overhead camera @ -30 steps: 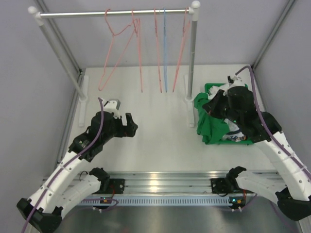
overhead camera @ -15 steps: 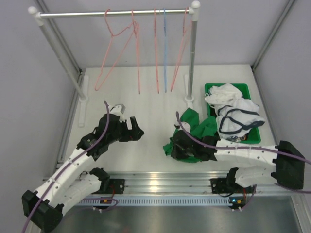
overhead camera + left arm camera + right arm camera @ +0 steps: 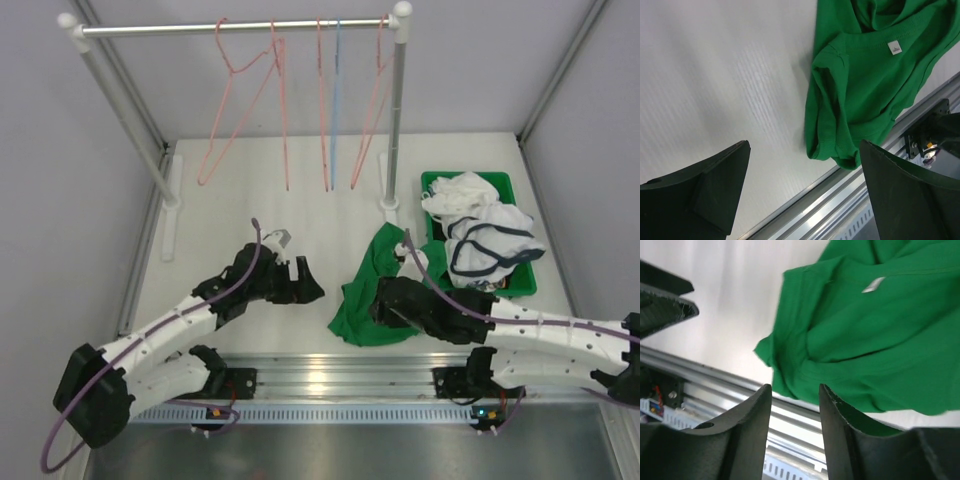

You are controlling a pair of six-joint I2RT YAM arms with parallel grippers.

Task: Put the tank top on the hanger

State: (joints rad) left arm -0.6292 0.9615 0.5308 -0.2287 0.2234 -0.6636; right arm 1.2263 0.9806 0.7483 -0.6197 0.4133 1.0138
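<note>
High overview; both wrist views closely share the tank top [image 3: 865, 85].

No text, brand, number or sign could be read in any of the views. The only thing found that might carry print was a small white label [image 3: 895, 48], sewn inside the neck of the green tank top [image 3: 865, 85]. In the left wrist view it was shown too small for anything on it to be made out. In the right wrist view it was blurred and appeared blank.
</note>
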